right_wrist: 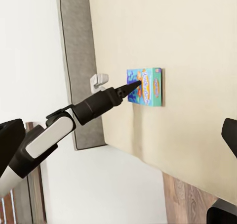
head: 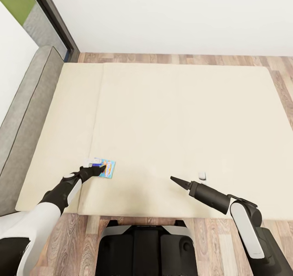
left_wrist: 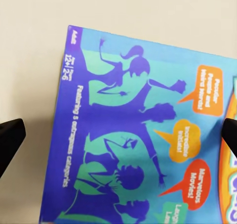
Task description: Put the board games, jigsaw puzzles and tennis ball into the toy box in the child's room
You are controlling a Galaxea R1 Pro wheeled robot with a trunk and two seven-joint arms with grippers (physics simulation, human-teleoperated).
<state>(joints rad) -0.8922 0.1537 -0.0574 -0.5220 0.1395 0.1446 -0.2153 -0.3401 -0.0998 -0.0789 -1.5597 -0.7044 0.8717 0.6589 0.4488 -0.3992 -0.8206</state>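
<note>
— Blue board game (head: 106, 168): where is it found?
— Flat on the bed (head: 183, 117), under the left claw (head: 102, 169), spread wide, nothing gripped.
— Next?
— Descent and closing on its edges are judged needed.

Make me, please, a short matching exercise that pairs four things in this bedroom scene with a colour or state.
Things:
1. board game
2. mattress
3. headboard
4. left gripper

Descriptions:
A. plain beige
B. grey, along the bed's side
C. blue with speech bubbles in orange and red
D. open, above the game box

Pairs: 1-C, 2-A, 3-B, 4-D
</note>
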